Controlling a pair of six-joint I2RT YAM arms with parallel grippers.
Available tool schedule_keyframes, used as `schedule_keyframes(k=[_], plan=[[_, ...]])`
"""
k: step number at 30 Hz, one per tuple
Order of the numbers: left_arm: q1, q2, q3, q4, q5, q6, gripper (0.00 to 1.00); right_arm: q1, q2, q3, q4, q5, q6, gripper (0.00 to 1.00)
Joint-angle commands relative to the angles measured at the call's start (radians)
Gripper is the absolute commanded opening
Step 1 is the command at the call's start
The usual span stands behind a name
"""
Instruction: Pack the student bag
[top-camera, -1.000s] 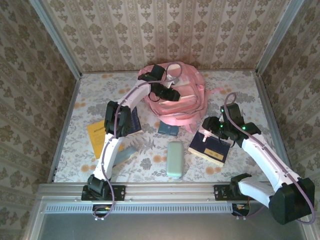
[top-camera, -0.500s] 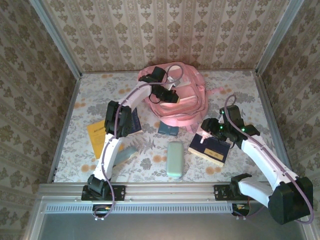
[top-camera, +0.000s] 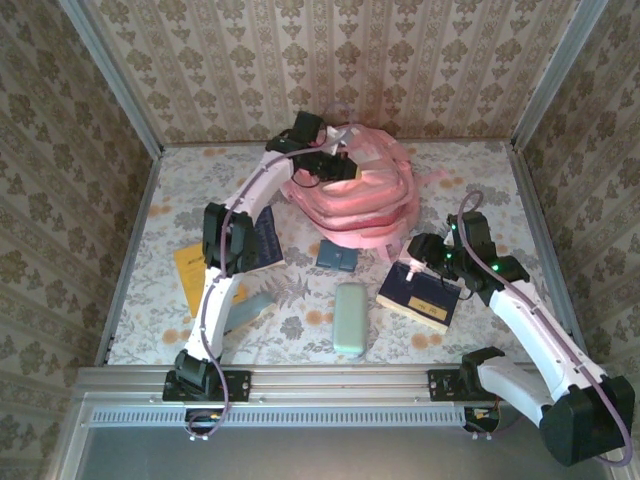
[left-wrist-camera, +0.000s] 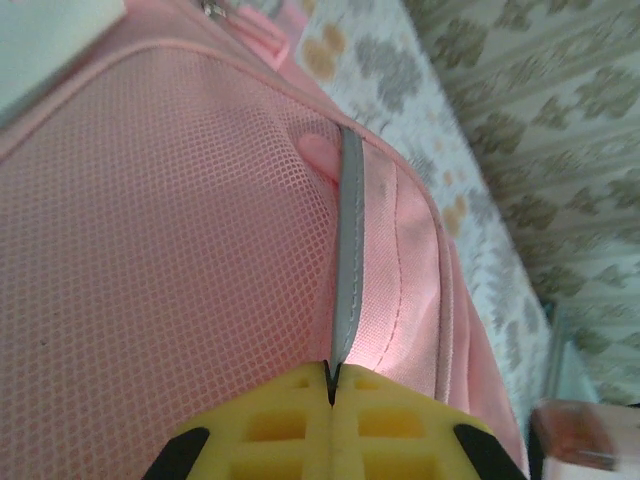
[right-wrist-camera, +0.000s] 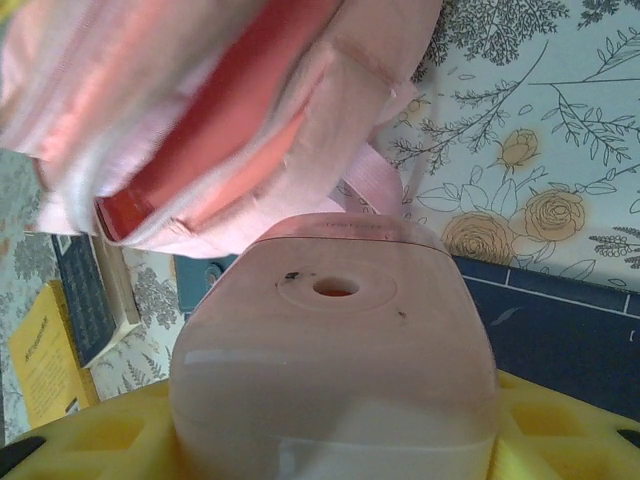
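The student bag (top-camera: 365, 200) lies slumped at the far middle of the flowered surface (top-camera: 500, 190). The left end effector (left-wrist-camera: 330, 378) is pinched tight on a grey strip (left-wrist-camera: 345, 260) running down the bag's pink mesh side. The right end effector (top-camera: 412, 266) grips a pale pink case (right-wrist-camera: 335, 350) over a navy book (top-camera: 432, 306), near the bag's front edge

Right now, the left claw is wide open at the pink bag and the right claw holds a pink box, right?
Not quite. The left gripper is shut, not wide open: the left wrist view shows its yellow fingers pressed together on a grey strip of the student bag. The right gripper does hold a pink box.
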Motion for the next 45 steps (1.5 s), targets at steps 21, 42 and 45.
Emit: schedule_keyframes(k=[21,42,45], plan=[[0.114,-0.137,0.122,0.317,0.143,-0.369,0.0,0.015,0.372,0.114,0.765,-0.136,0.427,0.25],[0.172,-0.153,0.04,0.553,0.21,-0.545,0.0,0.195,1.257,0.741,1.104,-0.024,0.668,0.42],[0.174,-0.146,0.042,0.566,0.213,-0.552,0.0,0.227,1.336,0.888,1.018,-0.007,0.635,0.63]])
